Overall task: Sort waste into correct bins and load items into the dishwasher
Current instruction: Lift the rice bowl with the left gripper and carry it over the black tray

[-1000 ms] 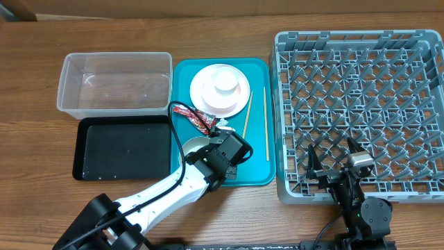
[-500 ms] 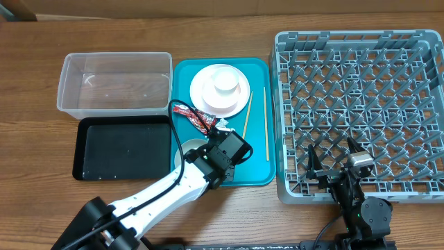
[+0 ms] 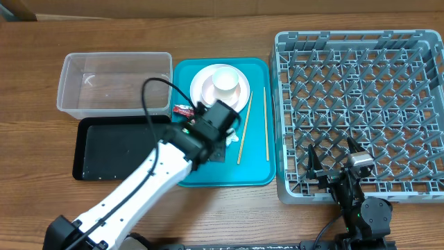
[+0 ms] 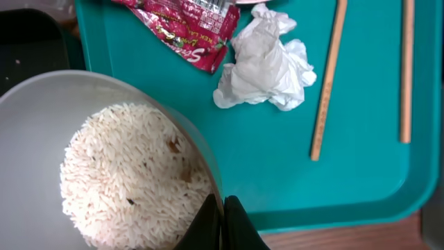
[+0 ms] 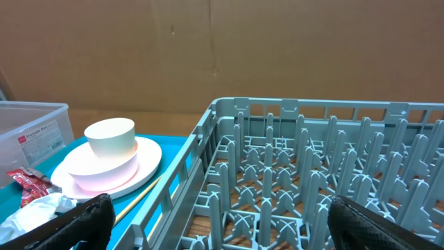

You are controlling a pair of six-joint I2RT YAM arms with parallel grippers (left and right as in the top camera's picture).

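Note:
My left gripper (image 4: 223,223) is shut on the rim of a white bowl (image 4: 41,132) that holds loose rice (image 4: 132,173). The bowl hangs over the left side of the teal tray (image 4: 347,187). Beyond it lie the red snack wrapper (image 4: 187,24) and the crumpled tissue (image 4: 267,62). Two chopsticks (image 3: 244,132) (image 3: 266,125) rest on the tray's right half. A small cup (image 3: 225,80) stands on stacked plates (image 3: 205,94) at the tray's back. In the overhead view the left arm (image 3: 211,121) hides the bowl. My right gripper (image 3: 333,156) stands open over the front edge of the grey dishwasher rack (image 3: 361,83), holding nothing.
The clear tub (image 3: 114,87) sits at the back left, with the black tray (image 3: 118,149) right in front of it; both adjoin the teal tray's left side. The rack's upright pegs (image 5: 291,173) fill the right half of the table.
My left arm has swung back and to the left with the bowl, from the teal tray's front toward its middle left. The right arm has not moved.

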